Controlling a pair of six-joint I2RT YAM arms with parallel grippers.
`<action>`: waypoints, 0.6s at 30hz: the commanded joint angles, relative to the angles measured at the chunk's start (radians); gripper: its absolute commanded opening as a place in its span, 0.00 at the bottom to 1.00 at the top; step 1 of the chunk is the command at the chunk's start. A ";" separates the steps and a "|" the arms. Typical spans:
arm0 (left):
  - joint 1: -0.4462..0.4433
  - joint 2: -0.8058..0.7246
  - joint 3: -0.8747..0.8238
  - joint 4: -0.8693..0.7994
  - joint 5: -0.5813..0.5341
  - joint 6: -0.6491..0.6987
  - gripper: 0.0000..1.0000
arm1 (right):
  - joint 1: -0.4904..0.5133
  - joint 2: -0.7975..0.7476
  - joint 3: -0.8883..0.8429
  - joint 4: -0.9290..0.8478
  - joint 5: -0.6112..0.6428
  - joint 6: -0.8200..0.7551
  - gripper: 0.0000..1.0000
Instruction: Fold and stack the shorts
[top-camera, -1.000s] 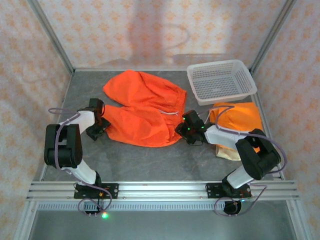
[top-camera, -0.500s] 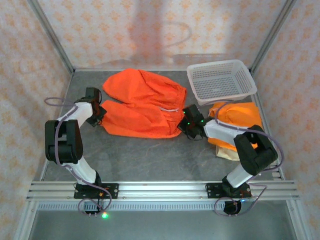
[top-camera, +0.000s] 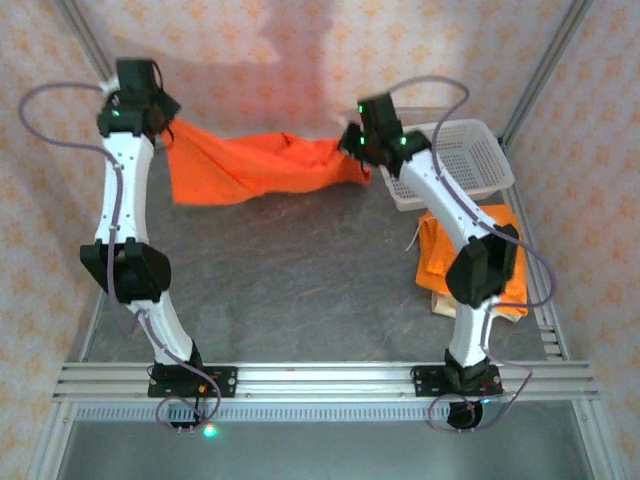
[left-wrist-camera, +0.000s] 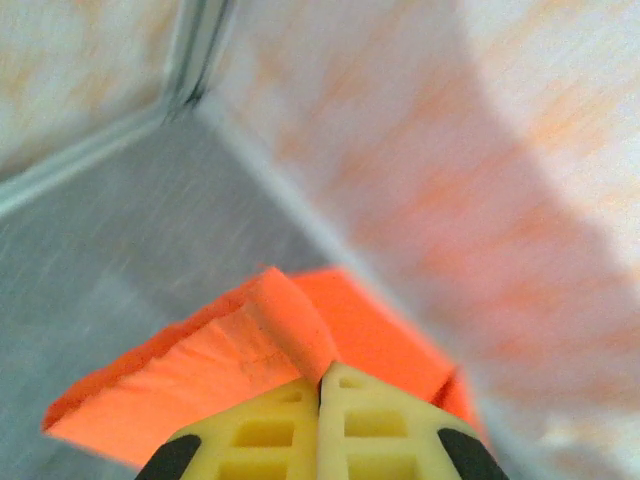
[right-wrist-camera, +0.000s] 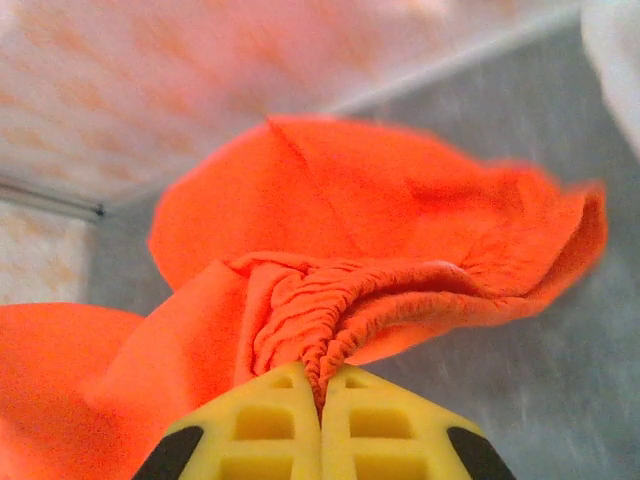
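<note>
Clamps orange shorts (top-camera: 250, 168) tight in left gripper (left-wrist-camera: 322, 382) at a plain edge, in right gripper (right-wrist-camera: 322, 385) at the gathered waistband. Holds the cloth slung between both, over the table (top-camera: 300, 270).

Lab enclosure: aluminium frame (top-camera: 320, 378), patterned walls (top-camera: 300, 60)

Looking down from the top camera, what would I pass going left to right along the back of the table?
The left gripper pinching one end → orange shorts stretched in the air → right gripper pinching the other end → white mesh basket.
</note>
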 joint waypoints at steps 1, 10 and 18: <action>0.040 0.067 0.368 -0.180 -0.008 -0.017 0.00 | -0.009 0.074 0.424 -0.256 0.056 -0.181 0.00; 0.079 -0.264 0.217 0.079 -0.072 0.017 0.00 | -0.037 0.262 1.065 -0.522 0.059 -0.244 0.00; 0.077 -0.611 -0.416 0.163 -0.115 0.080 0.00 | -0.016 0.288 1.082 -0.883 0.160 -0.354 0.00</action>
